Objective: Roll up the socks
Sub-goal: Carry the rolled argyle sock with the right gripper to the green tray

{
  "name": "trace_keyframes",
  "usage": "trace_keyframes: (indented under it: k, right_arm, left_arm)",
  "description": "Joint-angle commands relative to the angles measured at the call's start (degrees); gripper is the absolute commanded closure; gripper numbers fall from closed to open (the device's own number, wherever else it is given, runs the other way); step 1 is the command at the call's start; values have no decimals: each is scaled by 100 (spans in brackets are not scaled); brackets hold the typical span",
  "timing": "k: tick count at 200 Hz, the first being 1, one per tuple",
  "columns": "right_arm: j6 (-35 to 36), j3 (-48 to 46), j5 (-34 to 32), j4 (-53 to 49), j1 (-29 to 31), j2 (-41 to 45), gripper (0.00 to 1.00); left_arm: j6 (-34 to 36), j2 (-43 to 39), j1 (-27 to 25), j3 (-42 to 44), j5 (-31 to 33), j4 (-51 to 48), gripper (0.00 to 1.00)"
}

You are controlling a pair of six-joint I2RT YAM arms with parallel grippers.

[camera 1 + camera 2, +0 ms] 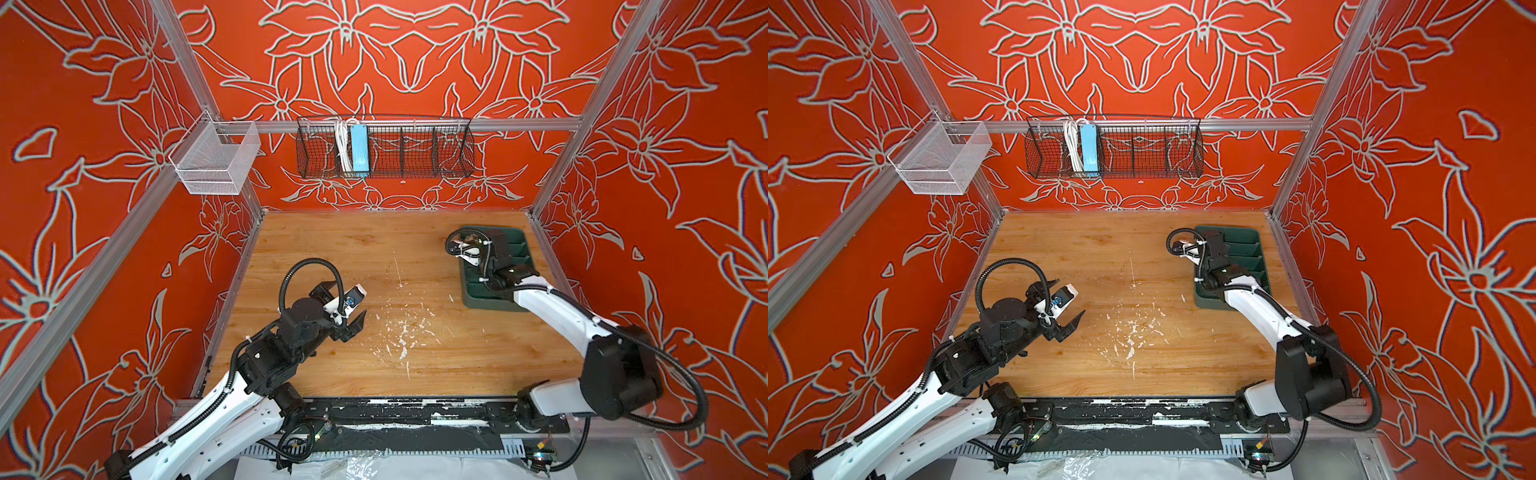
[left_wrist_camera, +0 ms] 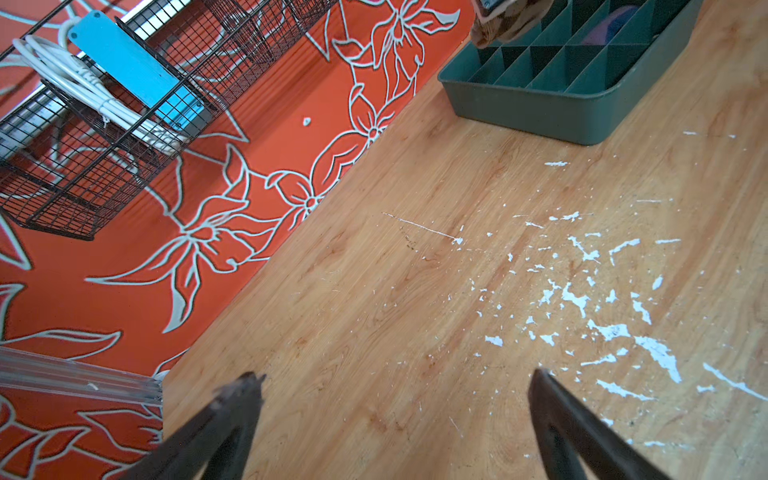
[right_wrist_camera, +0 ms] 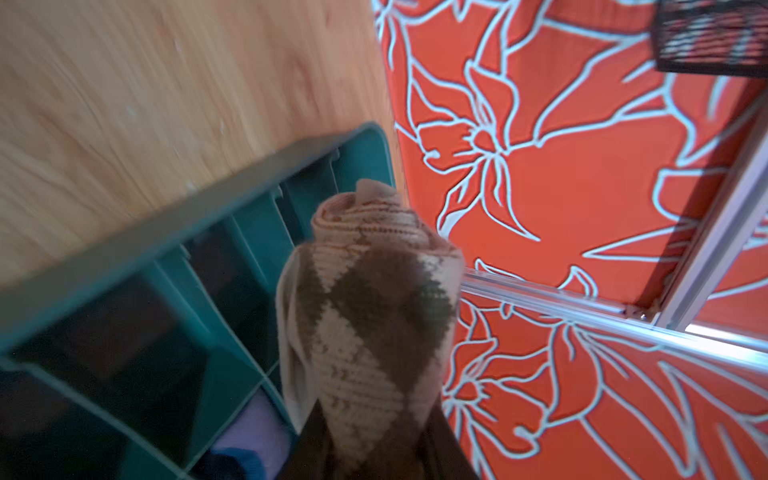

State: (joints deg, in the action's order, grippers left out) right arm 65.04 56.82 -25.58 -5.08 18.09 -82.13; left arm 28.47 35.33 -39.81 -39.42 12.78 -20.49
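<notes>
Both top views showed the wooden table [image 1: 332, 257] with a green divided tray [image 1: 519, 245] at its far right. The left gripper [image 2: 395, 378] hovered, jaws wide apart. The right gripper [image 3: 374, 440] clamped the rolled beige argyle sock [image 3: 374, 316] over the tray; the purple sock [image 3: 253, 432] lay in a compartment.

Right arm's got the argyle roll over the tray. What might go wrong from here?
The rolled argyle sock is pinched at one end by the right gripper, and a loose flap hangs along one side: it may unroll on release. It hangs near the green tray's far corner, so it could catch a divider or land on the rim. The purple sock already lies in one compartment; dropping there would crowd it.
</notes>
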Motion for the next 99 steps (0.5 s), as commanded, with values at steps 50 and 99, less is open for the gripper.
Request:
trace_keyframes:
  k: [50, 99]
  right_arm:
    - [1490, -239, 774, -61, -108, -560, 100]
    - [1253, -305, 1604, -701, 72, -734, 100]
  left_arm:
    - [-60, -82, -18, 30, -153, 134, 2]
    - [-17, -78, -18, 30, -84, 135, 2]
